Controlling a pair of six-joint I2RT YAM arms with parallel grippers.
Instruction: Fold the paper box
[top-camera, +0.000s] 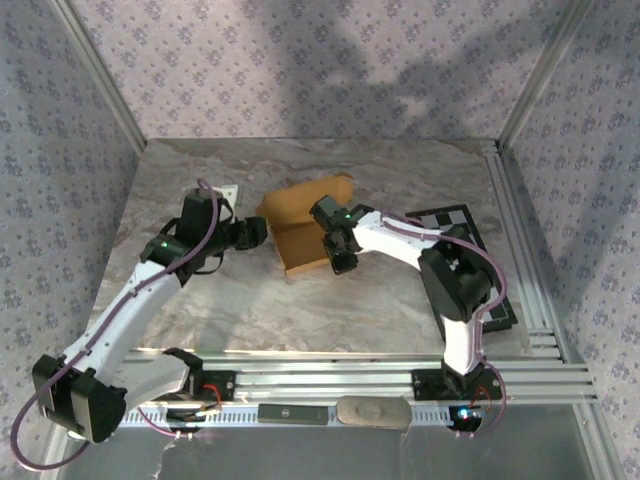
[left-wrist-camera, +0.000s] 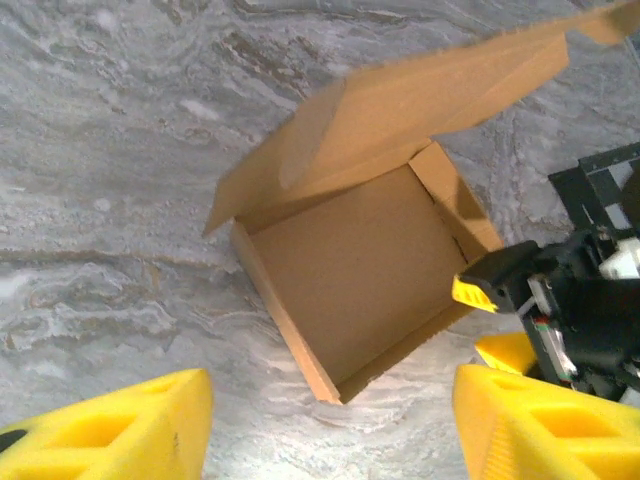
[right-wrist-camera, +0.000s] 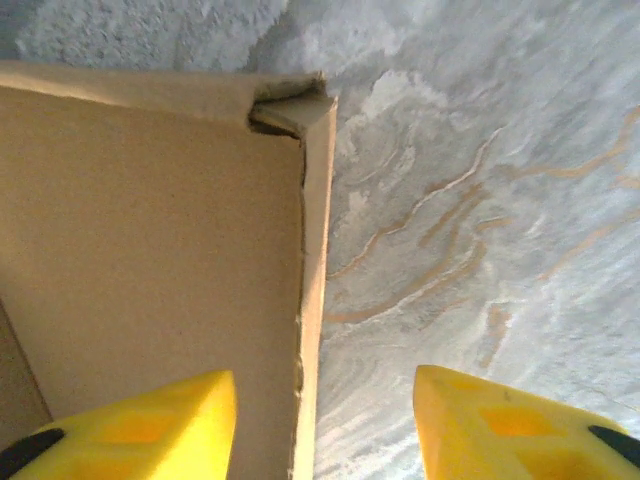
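Observation:
The paper box (top-camera: 300, 240) is a shallow tan cardboard tray in the middle of the marble table, its lid (left-wrist-camera: 420, 100) raised at the back. My left gripper (top-camera: 262, 233) hovers at the box's left corner (left-wrist-camera: 340, 385). It stands open (left-wrist-camera: 330, 425) with bare table between its yellow fingers. My right gripper (top-camera: 341, 262) is at the box's front wall. It is open (right-wrist-camera: 325, 425) and straddles that wall's rim (right-wrist-camera: 318, 230) without touching it, one finger (right-wrist-camera: 150, 425) over the box floor and the other over the table. The right gripper's yellow tips (left-wrist-camera: 478, 293) also appear in the left wrist view.
A black-and-white checkered board (top-camera: 462, 222) lies at the right, partly under the right arm. A white sheet corner (top-camera: 229, 188) peeks out behind the left arm. Aluminium rails (top-camera: 520, 250) run along the right and near edges, and patterned walls enclose the table.

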